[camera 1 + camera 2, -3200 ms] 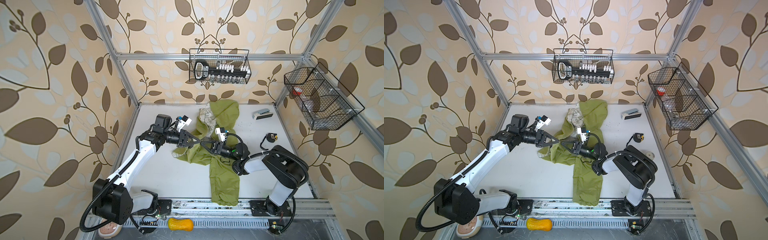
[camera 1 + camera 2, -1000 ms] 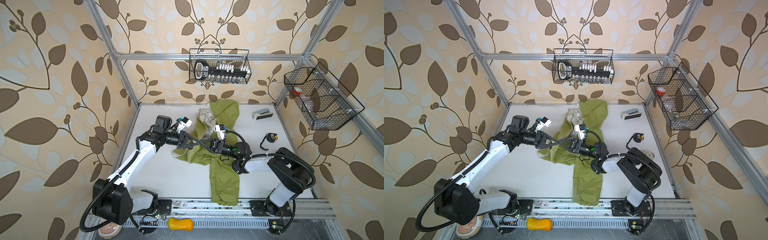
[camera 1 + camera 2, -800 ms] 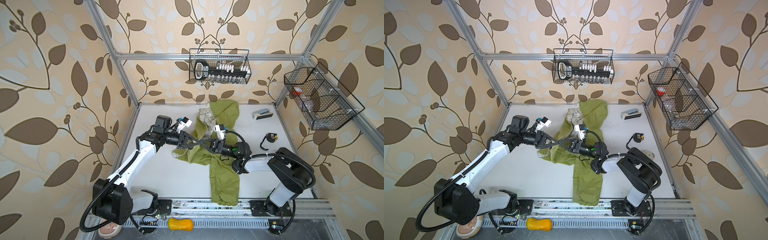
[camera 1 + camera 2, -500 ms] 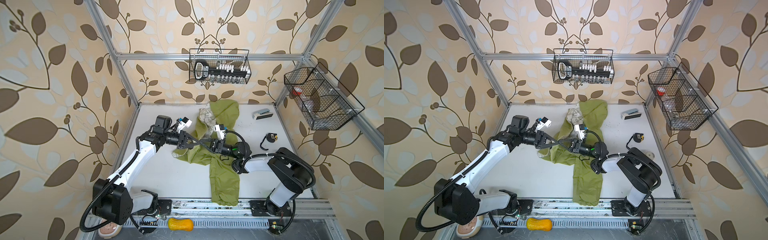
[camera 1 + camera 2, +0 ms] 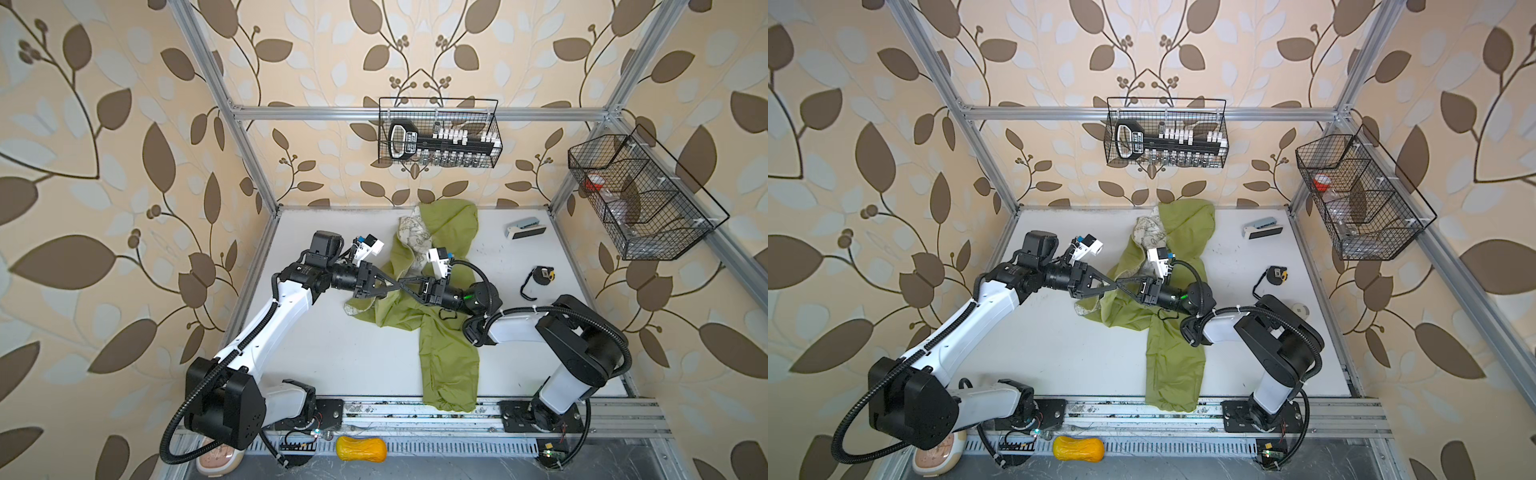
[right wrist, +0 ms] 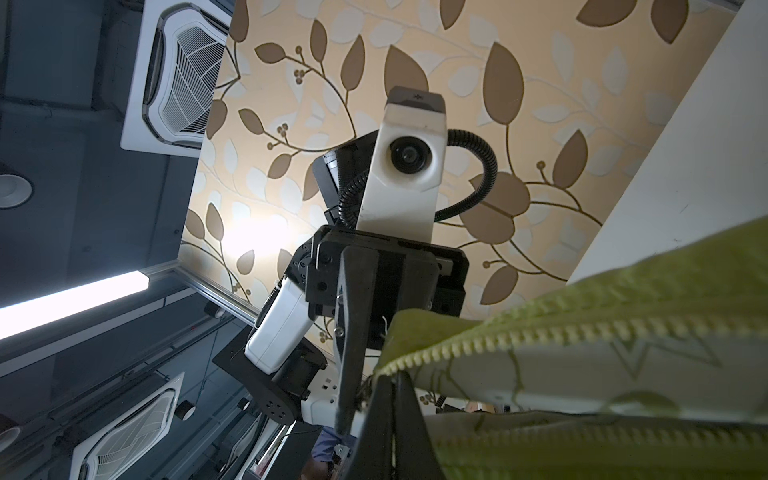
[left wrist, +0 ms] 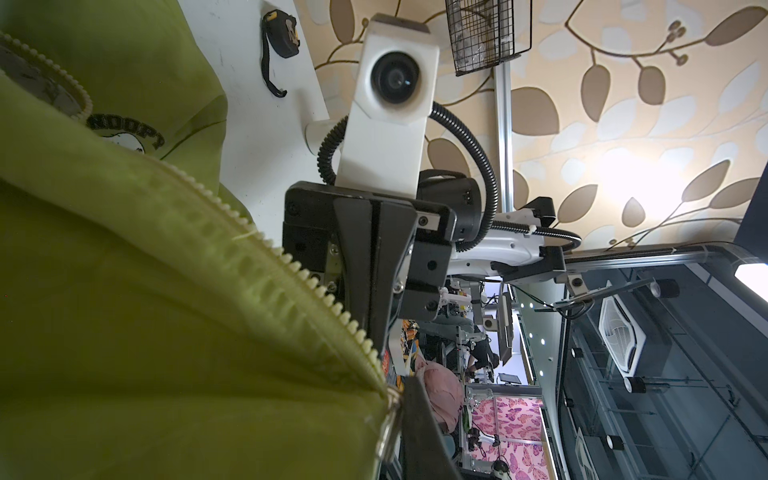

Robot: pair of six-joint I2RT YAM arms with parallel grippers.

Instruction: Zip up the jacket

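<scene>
On the white counter (image 5: pixel 332 353), the olive jacket (image 5: pixel 446 357) lies crumpled, unzipped, near the tape measure (image 5: pixel 542 274). On its side away from the tape measure, left end effector (image 5: pixel 390 286) and right end effector (image 5: pixel 409 284) meet, each clamped on a zipper edge (image 7: pixel 266 241). Joining and zipping apparently remain.
</scene>
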